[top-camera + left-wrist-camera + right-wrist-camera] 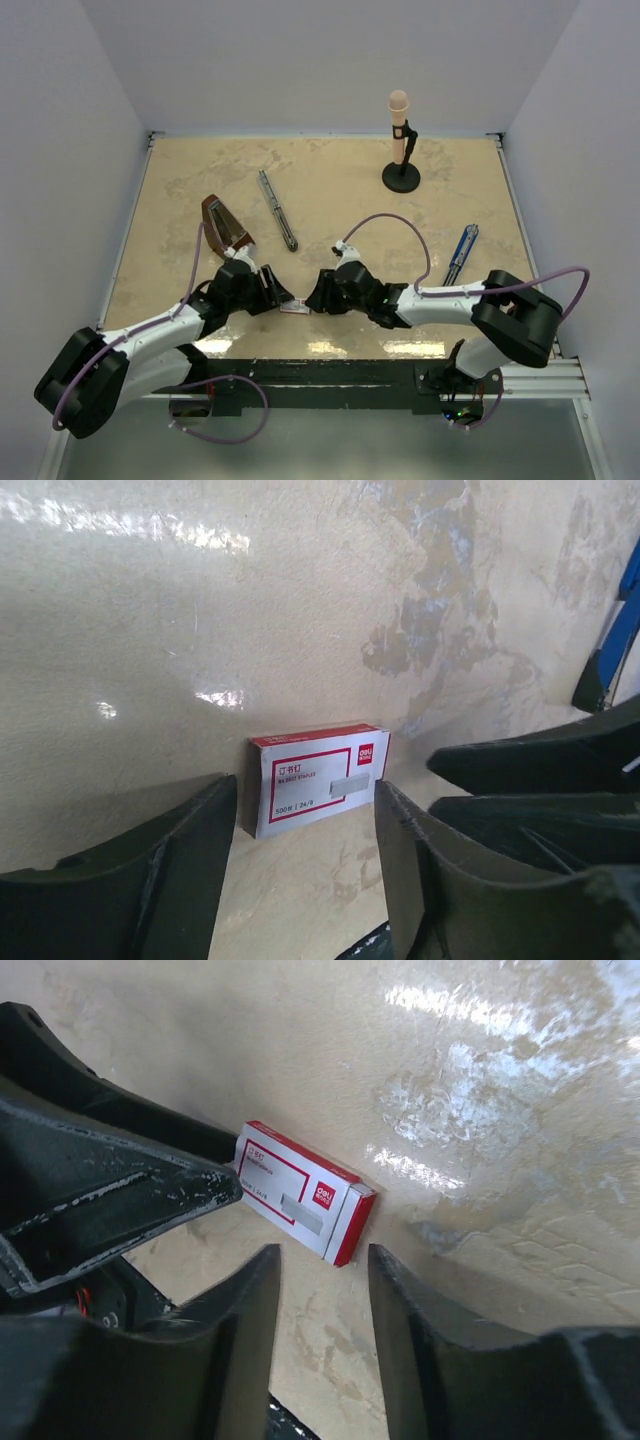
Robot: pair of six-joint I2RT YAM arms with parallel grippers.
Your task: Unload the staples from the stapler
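Note:
The stapler [278,210] is a slim dark bar lying on the table at centre left, apart from both grippers. No strip of staples shows in any view. My left gripper [278,297] is open and empty, low over the table, with a small red-and-white staple box [296,308] just off its tips. My right gripper [318,297] is open and empty, facing the box from the other side. In the left wrist view the box [318,778] lies beyond my open left gripper [305,850]. In the right wrist view the box [300,1192] lies beyond my open right gripper [325,1295].
A narrow blue object [460,253] lies at the right. A brown wedge-shaped thing [225,224] stands at the left. A pink-topped stand on a black round base [400,175] is at the back. White walls enclose the table.

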